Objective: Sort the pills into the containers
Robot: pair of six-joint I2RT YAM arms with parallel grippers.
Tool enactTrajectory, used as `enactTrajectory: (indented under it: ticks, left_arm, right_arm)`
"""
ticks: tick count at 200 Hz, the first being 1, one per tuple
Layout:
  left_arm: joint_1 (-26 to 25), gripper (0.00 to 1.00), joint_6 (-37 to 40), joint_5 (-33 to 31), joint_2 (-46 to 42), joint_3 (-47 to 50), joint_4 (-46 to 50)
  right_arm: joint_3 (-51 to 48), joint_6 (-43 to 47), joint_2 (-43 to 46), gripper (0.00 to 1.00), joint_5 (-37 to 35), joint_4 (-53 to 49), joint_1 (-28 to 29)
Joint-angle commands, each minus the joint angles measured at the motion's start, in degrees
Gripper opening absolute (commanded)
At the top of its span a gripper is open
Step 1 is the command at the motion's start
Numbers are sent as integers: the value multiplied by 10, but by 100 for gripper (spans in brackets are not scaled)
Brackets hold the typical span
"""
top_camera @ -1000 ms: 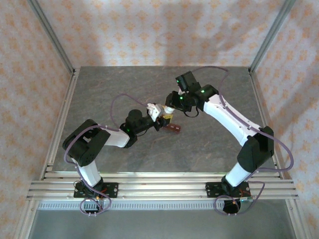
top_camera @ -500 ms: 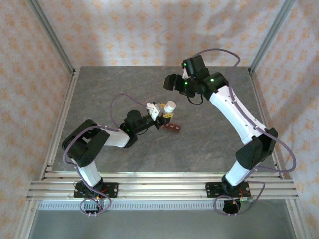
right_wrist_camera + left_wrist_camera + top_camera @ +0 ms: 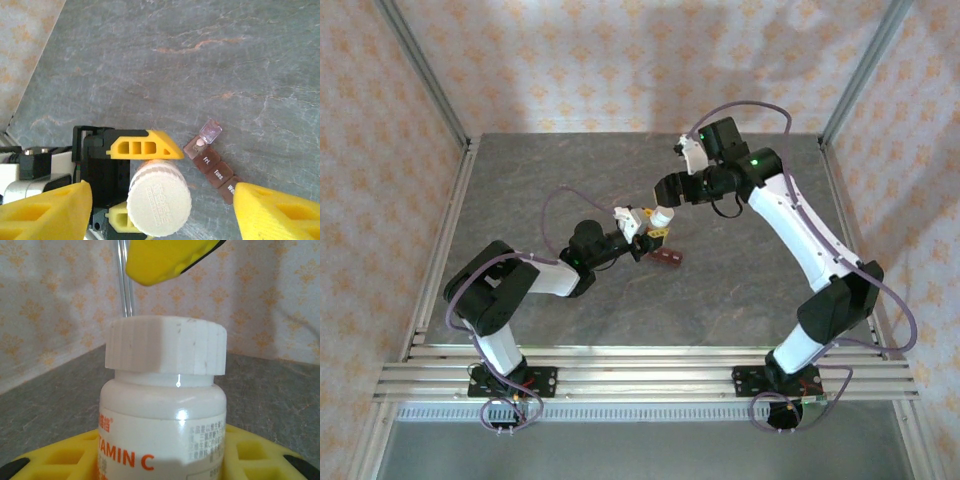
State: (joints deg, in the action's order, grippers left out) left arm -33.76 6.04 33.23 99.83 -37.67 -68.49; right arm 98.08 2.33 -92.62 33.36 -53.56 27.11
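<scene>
Bottle [image 3: 165,410] with a white ribbed cap [image 3: 159,204] stands upright between the yellow fingers [image 3: 145,147] of the left gripper [image 3: 647,230], which is clenched on its body. The label reads "VITAMIN C" in orange letters. The right gripper [image 3: 670,190] hangs above the bottle with its jaws released and wide apart, one yellow finger at each lower corner of the right wrist view, and it grips nothing. The containers [image 3: 214,171] lie on the grey stone-pattern table [image 3: 225,60] just beside the bottle. They form a dark red-brown strip with day names on the lids. The end compartment nearest to the left gripper has its clear lid [image 3: 210,132] raised. Inside it is a pale speck [image 3: 199,142], perhaps a pill, but it is too small to be sure.
</scene>
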Motion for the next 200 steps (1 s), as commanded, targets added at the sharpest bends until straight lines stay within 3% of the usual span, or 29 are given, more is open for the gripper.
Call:
enactTrajectory:
  ticks: [1,40,90,112,145,170,200]
  left_arm:
    - [-3,0,7,16,-18,-11,-35]
    - [-3,0,6,15,-18,-10,-35]
    - [-3,0,3,15,-18,-10,-35]
    - [-3,0,0,16,-17,-13,-36]
    - [-3,0,0,10,-18,-14,-36]
    - [-3,0,0,9,-18,-16,-36]
    - [-3,0,0,7,-17,-17,-36]
  right_arm:
    - [-9,31,-14,71,18,-20,2]
    - [-10,30,-33,66,23,-17,1]
    - [-21,21,-45,47,23,-14,2]
    - [-35,4,-46,44,25,-8,2]
    - [-80,-88,-34,41,2,35,5]
    - [-119,-193,-18,40,-55,72,19]
    - [-128,-246,-11,42,-73,98,27]
